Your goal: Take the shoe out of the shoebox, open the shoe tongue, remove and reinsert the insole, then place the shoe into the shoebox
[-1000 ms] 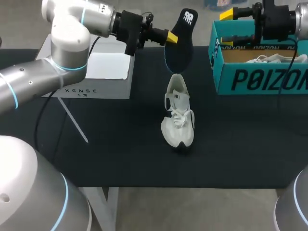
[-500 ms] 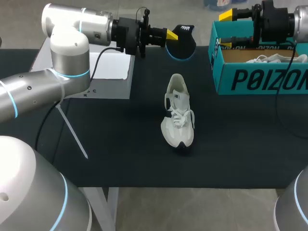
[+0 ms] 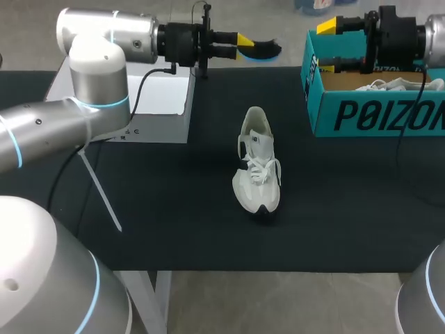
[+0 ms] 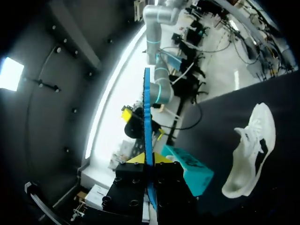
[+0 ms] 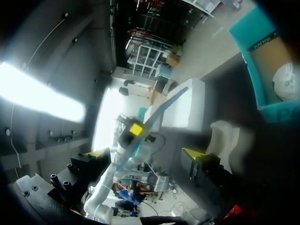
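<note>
Holding insole (image 3: 259,49): dark, blue-edged, clamped flat in my left jaws above the worktop's (image 3: 174,209) far edge. White shoe (image 3: 258,161): upright on its sole, mid-worktop, well apart from both arms. Teal shoebox (image 3: 375,115): far right, open, second white shoe (image 3: 381,85) inside. Also: right jaws apart, hovering at the shoebox's left end.

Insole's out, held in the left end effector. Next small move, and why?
Probably keep turning the insole's blue side toward the head camera with the left end effector: it is shut on the insole, held up beyond the shoe, which sits on the table, heel end nearest it.
</note>
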You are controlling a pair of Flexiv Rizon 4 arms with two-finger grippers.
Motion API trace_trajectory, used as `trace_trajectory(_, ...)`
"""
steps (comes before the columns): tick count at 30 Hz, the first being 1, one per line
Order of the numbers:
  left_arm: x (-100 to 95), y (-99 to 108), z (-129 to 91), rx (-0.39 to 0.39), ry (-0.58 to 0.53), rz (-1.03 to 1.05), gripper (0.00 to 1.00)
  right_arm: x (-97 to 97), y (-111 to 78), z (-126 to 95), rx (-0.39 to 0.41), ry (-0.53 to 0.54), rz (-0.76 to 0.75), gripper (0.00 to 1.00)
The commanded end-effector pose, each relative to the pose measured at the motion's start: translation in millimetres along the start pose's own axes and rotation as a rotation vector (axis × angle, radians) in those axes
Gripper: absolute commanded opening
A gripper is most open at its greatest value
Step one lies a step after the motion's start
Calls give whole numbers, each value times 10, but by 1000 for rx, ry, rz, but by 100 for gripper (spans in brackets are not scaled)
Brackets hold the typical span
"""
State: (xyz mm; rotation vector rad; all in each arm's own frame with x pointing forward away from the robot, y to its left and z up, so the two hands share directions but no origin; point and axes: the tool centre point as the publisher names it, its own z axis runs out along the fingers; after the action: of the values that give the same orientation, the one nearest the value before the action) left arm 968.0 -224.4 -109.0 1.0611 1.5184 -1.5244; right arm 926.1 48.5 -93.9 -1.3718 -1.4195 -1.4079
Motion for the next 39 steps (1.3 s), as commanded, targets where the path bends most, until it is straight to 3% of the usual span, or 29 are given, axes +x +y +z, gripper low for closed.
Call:
trace_trajectory(1,18,-67,-2,-35,-150,-393,0,-9,-31,5,-7,3,0,100)
trace_trajectory(12,18,-67,-2,-35,-150,-393,0,-55,-67,62,-15,5,14,100)
trace_trajectory(16,-42,3,-34,1,-90,-645,0,-39,-65,82,-15,11,12,100)
trace_trajectory(20,-63,-23,-43,11,48,-928,0,-38,-66,84,-16,13,13,100)
trace_trajectory(21,-75,-26,-53,34,39,-993,0,-39,-67,83,-16,12,13,100)
trace_trajectory(22,-74,-38,-56,50,71,-1195,0,-42,-69,82,-16,11,14,100)
trace_trajectory(23,-64,-41,-67,22,95,-1204,0,-42,-69,82,-17,11,14,100)
trace_trajectory(24,-71,-21,-67,48,47,-1350,0,-42,-70,82,-17,10,15,100)
trace_trajectory(25,-73,-29,-69,76,56,-1365,0,-42,-71,82,-17,11,15,100)
trace_trajectory(39,-73,-29,-69,76,56,-1365,0,12,-118,106,-24,-13,-23,100)
